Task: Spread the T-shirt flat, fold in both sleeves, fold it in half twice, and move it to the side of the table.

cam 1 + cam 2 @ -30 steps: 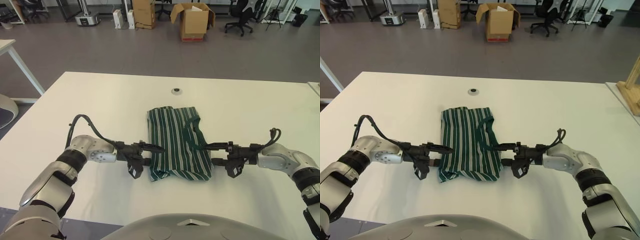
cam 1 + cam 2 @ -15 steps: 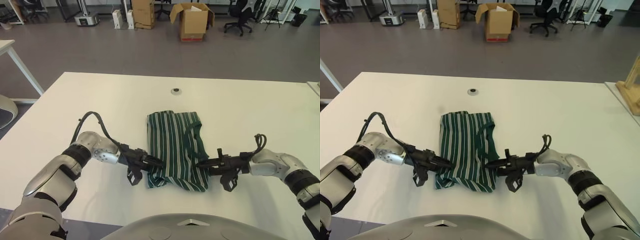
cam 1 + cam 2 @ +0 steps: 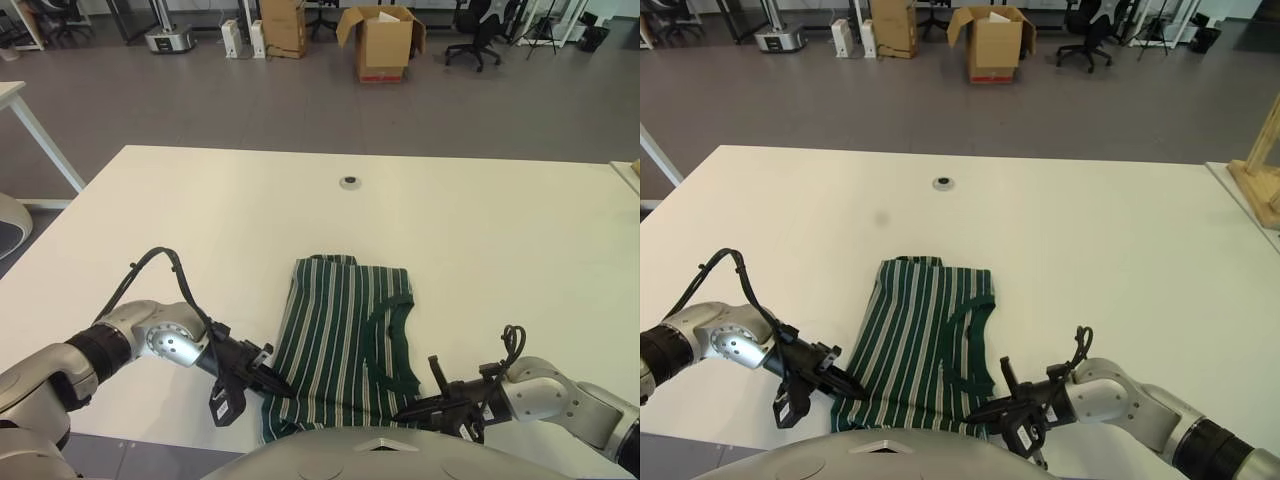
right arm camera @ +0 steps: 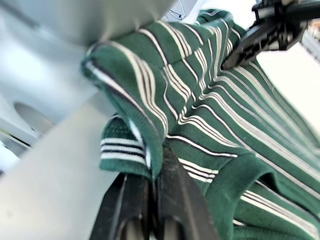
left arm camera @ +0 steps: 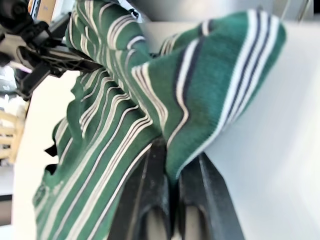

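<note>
Tightly, left hand (image 3: 281,391) and right hand (image 3: 402,414) pinch near corners of the striped knit T-shirt (image 3: 335,330).

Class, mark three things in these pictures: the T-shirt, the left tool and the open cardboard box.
T-shirt (image 3: 335,340): left eye view, middle of its striped fabric.
left tool (image 3: 280,389): left eye view, between its fingertips at the T-shirt's near corner.
cardboard box (image 3: 385,50): left eye view, its front wall.

We see the shirt (image 3: 338,340), green with thin white and dark stripes, folded into a long narrow panel, lying lengthwise at lower centre of the frame, neckline on its right, near corners bunched.
</note>
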{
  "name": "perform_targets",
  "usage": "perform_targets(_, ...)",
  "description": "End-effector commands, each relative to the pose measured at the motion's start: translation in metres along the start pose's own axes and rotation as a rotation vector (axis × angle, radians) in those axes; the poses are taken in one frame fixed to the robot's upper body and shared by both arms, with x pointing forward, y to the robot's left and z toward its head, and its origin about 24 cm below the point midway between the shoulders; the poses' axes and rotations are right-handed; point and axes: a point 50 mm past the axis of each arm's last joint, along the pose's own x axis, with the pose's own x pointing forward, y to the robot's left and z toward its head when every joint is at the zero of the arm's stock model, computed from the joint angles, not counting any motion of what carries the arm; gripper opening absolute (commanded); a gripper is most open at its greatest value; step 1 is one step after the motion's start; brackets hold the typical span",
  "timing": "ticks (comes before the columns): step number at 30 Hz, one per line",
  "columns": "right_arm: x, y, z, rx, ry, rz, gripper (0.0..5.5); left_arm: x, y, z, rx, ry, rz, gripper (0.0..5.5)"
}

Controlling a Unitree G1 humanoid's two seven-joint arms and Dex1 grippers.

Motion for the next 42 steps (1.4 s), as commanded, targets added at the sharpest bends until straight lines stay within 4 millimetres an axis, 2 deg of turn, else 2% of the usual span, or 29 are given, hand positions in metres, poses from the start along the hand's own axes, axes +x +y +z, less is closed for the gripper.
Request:
perform_targets(1, -0.018, -0.02, 0.009, 0.286, 0.004, -0.059, 0.0, 0.027, -0.078, -0.016, -0.49, 0.08, -0.279, 0.0)
perform_targets(2, -0.021, -0.027, 0.01, 0.342, -0.005, -0.082, 0.0, 0.026, -0.077, -0.022, -0.55, 0.092, -0.248, 0.0)
perform_targets(4, -0.036, -0.046, 0.005, 0.509, -0.028, -0.17, 0.0, 0.014, -0.054, -0.044, -0.807, 0.079, -0.004, 0.0)
perform_targets(6, -0.053, -0.067, 0.002, 0.67, -0.091, -0.251, 0.0, -0.027, 0.002, -0.051, -0.98, -0.077, 0.262, 0.0)
perform_targets(8, -0.07, -0.089, 0.003, 0.801, -0.179, -0.307, 0.0, -0.053, 0.052, -0.044, -1.066, -0.234, 0.34, 0.0)
perform_targets(10, -0.083, -0.104, 0.004, 0.908, -0.266, -0.347, 0.0, -0.064, 0.08, -0.043, -1.133, -0.316, 0.376, 0.0)
perform_targets(14, -0.1, -0.129, -0.004, 1.119, -0.447, -0.432, 0.0, -0.08, 0.131, -0.062, -1.32, -0.489, 0.572, 0.0)
perform_targets(17, -0.105, -0.14, -0.009, 1.216, -0.553, -0.494, 0.0, -0.085, 0.154, -0.068, -1.407, -0.585, 0.644, 0.0)
perform_targets(22, -0.11, -0.169, -0.026, 1.345, -0.672, -0.658, 0.0, -0.089, 0.166, -0.09, -1.577, -0.611, 0.806, 0.0)
perform_targets(24, -0.104, -0.175, -0.043, 1.408, -0.615, -0.749, 0.0, -0.08, 0.159, -0.103, -1.643, -0.492, 0.834, 0.0)
perform_targets(27, -0.091, -0.17, -0.069, 1.495, -0.468, -0.829, 0.0, -0.065, 0.144, -0.121, -1.714, -0.324, 0.878, 0.0)
perform_targets(30, -0.084, -0.167, -0.09, 1.575, -0.361, -0.918, 0.0, -0.058, 0.135, -0.137, -1.762, -0.177, 1.051, 0.0)
perform_targets(35, -0.081, -0.182, -0.097, 1.598, -0.364, -1.012, 0.0, -0.051, 0.129, -0.146, -1.83, -0.102, 1.185, 0.0)
perform_targets(36, -0.082, -0.185, -0.098, 1.6, -0.389, -1.039, 0.0, -0.049, 0.129, -0.147, -1.848, -0.099, 1.199, 0.26)
perform_targets(37, -0.084, -0.189, -0.097, 1.6, -0.429, -1.056, 0.33, -0.046, 0.129, -0.148, -1.868, -0.101, 1.207, 0.36)
perform_targets(39, -0.091, -0.196, -0.097, 1.609, -0.493, -1.109, 0.6, -0.043, 0.127, -0.148, -1.899, -0.107, 1.213, 0.63)
perform_targets(42, -0.104, -0.202, -0.1, 1.638, -0.505, -1.226, 1.17, -0.042, 0.119, -0.151, -1.948, -0.088, 1.253, 1.14)
